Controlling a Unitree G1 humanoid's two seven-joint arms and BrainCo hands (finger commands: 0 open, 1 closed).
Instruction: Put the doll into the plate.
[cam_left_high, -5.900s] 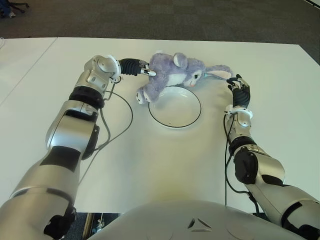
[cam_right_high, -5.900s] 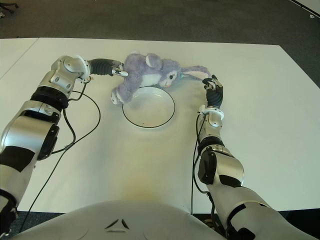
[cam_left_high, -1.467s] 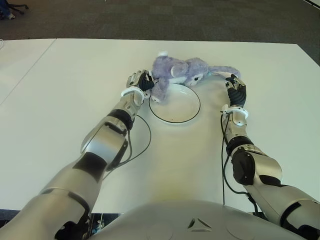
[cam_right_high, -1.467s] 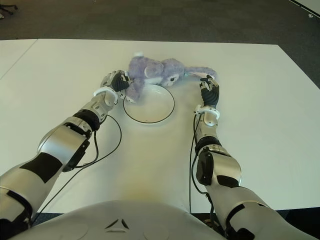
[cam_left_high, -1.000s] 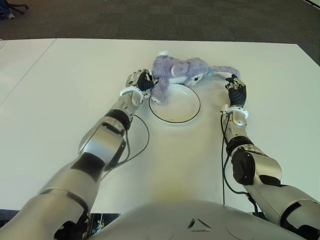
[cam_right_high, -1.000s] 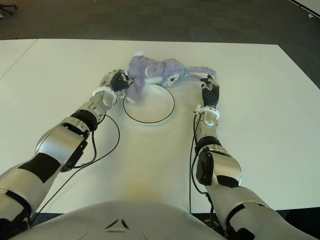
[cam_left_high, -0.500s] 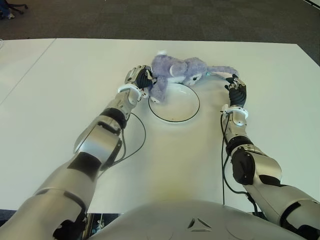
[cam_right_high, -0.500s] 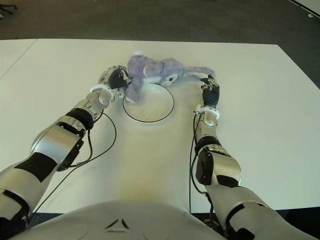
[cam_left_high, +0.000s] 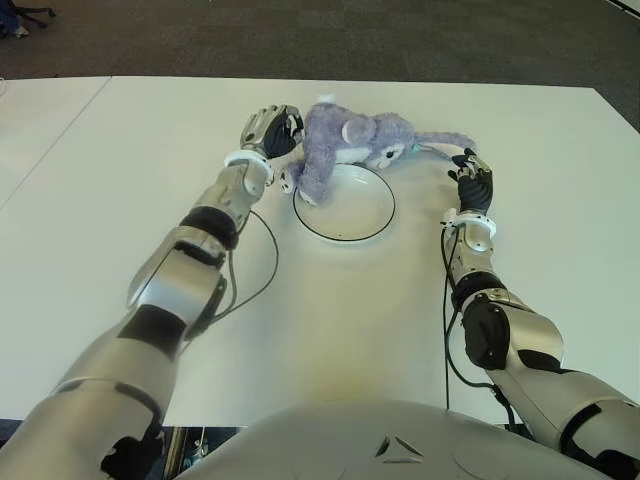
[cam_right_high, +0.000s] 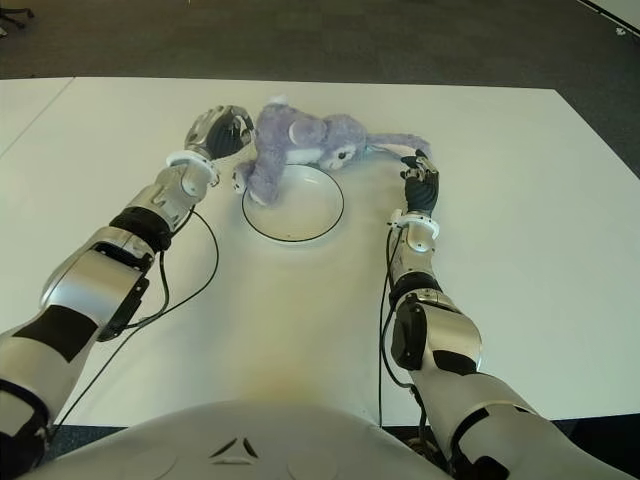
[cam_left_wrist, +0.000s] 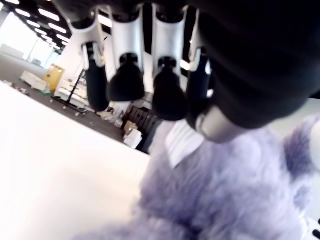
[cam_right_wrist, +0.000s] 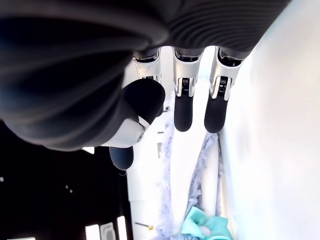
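A purple plush rabbit doll (cam_left_high: 345, 145) lies lengthwise across the far rim of a white plate (cam_left_high: 345, 212) on the tabletop (cam_left_high: 120, 200), ears toward the right hand (cam_left_high: 473, 183), feet over the plate's left edge. The left hand (cam_left_high: 268, 130) sits just beside its back, fingers (cam_left_wrist: 125, 82) loosely curled, holding nothing. The right hand's fingers (cam_right_wrist: 183, 107) are relaxed beside the ears.

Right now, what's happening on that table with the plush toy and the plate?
The purple plush bunny lies across the far rim of the white plate, mostly on the white table, with only one leg hanging over the plate's edge, so it is not in the plate yet. The left hand is at the bunny's left side, fingers curled and holding nothing. The right hand sits near the tip of the bunny's long ear on the right, fingers open.
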